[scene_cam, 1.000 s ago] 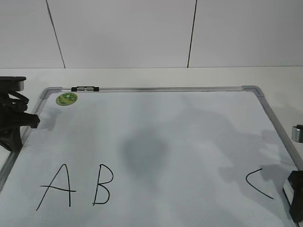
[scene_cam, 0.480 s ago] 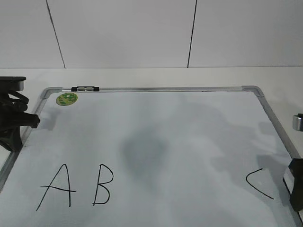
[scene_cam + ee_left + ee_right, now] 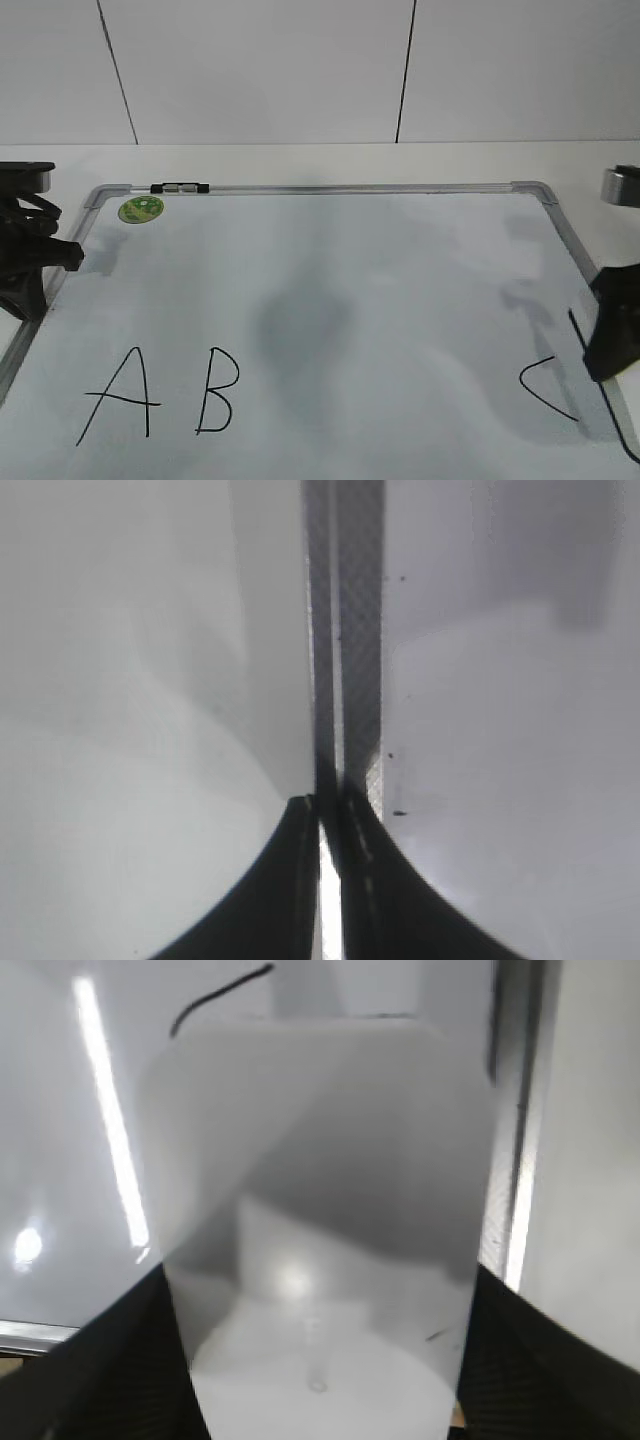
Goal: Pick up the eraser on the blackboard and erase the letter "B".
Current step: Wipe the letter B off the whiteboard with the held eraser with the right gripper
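Note:
The blackboard (image 3: 400, 250) is a white board with a silver frame, lying flat. The letter "B" (image 3: 217, 391) is at the front left, between an "A" (image 3: 120, 393) and a far-off "C" (image 3: 545, 388). My right gripper (image 3: 612, 335) is at the board's right edge, beside the "C". It is shut on the eraser (image 3: 320, 1210), a white block that fills the right wrist view between the black fingers (image 3: 320, 1340). In the exterior view the eraser (image 3: 612, 405) hangs tilted below the gripper. My left gripper (image 3: 60, 255) is shut and empty over the board's left frame (image 3: 355, 630).
A round green sticker (image 3: 141, 209) and a black-and-silver clip (image 3: 178, 187) sit at the board's back left corner. A white wall stands behind the table. One stroke of the "C" (image 3: 215, 995) shows past the eraser in the right wrist view.
My right gripper has risen and moved back along the board's right edge with the eraser in it. Its shadow on the board has shifted. The left arm has not moved.

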Available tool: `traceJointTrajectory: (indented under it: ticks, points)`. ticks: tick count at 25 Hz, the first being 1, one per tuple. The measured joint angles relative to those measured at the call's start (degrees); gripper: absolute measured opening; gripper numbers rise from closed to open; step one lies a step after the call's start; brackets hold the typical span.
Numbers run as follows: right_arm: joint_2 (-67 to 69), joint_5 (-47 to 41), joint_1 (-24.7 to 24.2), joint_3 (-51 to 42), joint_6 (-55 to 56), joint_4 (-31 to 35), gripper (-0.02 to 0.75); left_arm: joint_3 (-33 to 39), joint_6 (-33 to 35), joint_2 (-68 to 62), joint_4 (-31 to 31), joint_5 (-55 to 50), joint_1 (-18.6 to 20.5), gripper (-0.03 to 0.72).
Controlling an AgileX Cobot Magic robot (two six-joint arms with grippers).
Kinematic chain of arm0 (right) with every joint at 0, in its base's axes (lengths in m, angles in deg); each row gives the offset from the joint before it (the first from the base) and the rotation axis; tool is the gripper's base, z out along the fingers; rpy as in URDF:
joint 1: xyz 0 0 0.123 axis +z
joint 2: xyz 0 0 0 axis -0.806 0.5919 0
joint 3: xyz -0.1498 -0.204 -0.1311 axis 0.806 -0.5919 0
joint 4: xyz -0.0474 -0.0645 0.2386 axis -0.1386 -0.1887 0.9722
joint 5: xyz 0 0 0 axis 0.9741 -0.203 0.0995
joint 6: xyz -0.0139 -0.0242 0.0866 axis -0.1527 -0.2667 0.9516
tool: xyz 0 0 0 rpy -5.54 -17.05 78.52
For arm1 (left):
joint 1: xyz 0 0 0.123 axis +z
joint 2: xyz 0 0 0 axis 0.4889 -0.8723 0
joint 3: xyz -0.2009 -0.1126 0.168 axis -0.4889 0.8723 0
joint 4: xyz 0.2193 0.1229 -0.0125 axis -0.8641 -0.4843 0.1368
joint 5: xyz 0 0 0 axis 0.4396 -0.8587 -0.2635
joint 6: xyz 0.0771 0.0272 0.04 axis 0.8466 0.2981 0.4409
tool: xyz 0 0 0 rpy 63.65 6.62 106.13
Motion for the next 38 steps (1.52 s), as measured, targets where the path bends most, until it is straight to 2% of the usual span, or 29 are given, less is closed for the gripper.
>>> traceJointTrajectory:
  ticks: [3,7,11,18,28,38]
  points:
    - [0.89,-0.13,6.70,3.24,2.83,0.00,0.552,0.00,0.00,0.00,0.00,0.00,0.00,0.016]
    - [5.18,-0.47,16.06,9.33,8.07,-3.23,0.552,-0.10,0.00,0.00,0.00,-0.13,0.00,0.016]
    - [10.77,-1.59,23.67,16.09,10.75,-4.65,0.552,-0.10,0.00,0.00,0.04,-0.27,0.00,0.016]
    - [21.19,-2.10,32.26,26.65,13.22,-5.76,0.552,-0.10,0.00,0.00,0.13,-0.62,0.00,0.016]
    - [33.18,-2.29,40.13,39.21,13.21,-6.76,0.552,-0.31,0.00,-0.14,0.13,-0.97,0.00,0.017]
    - [43.25,-2.76,40.38,47.70,10.76,-6.54,0.552,-0.31,0.00,-0.14,0.13,-1.05,0.00,0.017]
